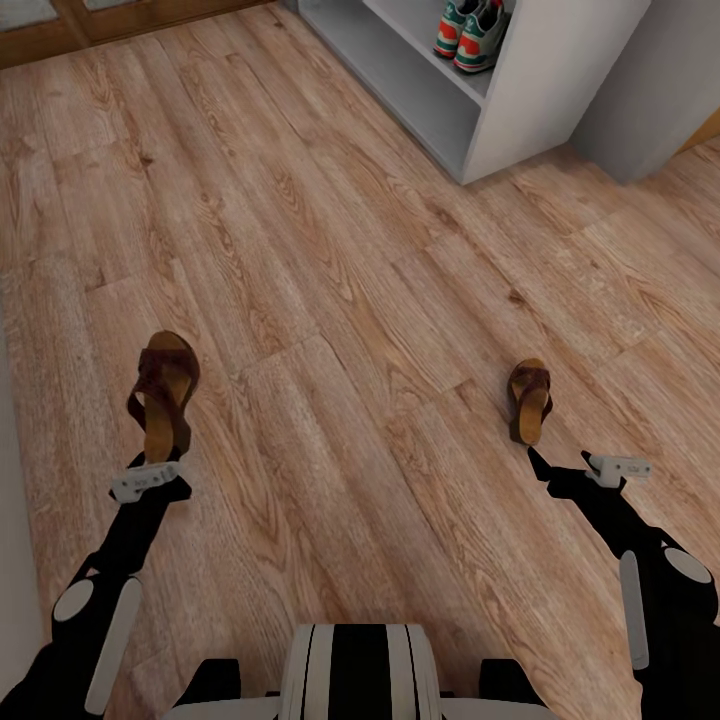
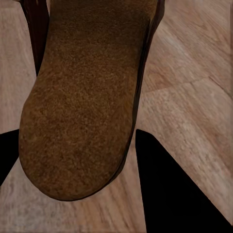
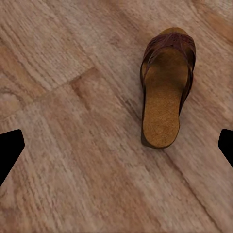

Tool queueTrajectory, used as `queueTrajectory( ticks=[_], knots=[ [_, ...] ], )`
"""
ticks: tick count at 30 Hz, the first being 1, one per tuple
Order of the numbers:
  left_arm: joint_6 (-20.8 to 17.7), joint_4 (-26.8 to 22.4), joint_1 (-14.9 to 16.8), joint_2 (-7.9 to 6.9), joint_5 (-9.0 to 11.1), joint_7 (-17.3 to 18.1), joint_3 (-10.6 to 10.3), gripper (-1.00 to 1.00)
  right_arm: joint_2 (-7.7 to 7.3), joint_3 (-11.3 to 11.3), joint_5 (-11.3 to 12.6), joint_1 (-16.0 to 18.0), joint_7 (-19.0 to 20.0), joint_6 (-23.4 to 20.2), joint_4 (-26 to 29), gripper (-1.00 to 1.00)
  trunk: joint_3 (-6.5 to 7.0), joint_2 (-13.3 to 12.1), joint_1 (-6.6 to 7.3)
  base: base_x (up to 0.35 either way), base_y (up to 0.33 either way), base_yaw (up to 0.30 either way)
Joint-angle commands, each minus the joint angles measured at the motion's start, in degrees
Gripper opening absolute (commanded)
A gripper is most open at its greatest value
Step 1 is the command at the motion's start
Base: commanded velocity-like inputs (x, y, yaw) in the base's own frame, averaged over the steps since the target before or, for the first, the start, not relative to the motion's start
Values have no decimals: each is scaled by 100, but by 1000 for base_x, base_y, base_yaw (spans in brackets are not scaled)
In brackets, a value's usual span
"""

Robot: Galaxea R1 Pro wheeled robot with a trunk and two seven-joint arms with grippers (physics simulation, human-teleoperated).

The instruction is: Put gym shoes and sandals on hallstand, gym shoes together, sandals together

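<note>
The sandal stage of the task is being worked: one dark brown slip-on sandal with a tan footbed (image 1: pixel 163 395) is being carried by its heel end in the left gripper (image 1: pixel 152 470), seemingly raised off the light brown wood-plank corridor floor (image 1: pixel 350 300). In the left wrist view that sandal's footbed (image 2: pixel 82 102) is being seen close up between the two black fingers (image 2: pixel 170 189), which are closed against its heel. The right gripper (image 1: pixel 560 468) is being held wide apart and empty, low over the floor, its fingertips (image 3: pixel 10 148) spread to either side. The second dark brown sandal (image 1: pixel 530 398) is lying flat on the planks just ahead of that gripper, apart from it and off to one side of the finger line in the right wrist view (image 3: pixel 166 90). The next move is judged to call for shifting the right gripper over this sandal, lowering it and closing on it. Farther off, the two white sneakers with green stripes and red-orange heels (image 1: pixel 470 35) are already standing side by side on a shelf of the grey-white hallstand (image 1: pixel 520 110), where both sandals are yet to be placed.
</note>
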State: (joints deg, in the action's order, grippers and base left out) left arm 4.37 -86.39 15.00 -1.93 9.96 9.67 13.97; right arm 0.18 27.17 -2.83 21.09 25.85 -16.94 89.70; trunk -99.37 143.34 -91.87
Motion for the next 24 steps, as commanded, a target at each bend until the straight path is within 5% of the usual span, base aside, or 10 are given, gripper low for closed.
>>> queueTrajectory(
  ticks=[1,24],
  knots=[
    [8,-55,1,0,-24,8,1,-100,0,1,-3,0,3,-1,3,100,0,0,0,0,0,0],
    [17,-146,3,-2,-38,17,-103,-100,0,46,20,-1,8,18,-4,100,0,0,0,0,0,0]
  ],
)
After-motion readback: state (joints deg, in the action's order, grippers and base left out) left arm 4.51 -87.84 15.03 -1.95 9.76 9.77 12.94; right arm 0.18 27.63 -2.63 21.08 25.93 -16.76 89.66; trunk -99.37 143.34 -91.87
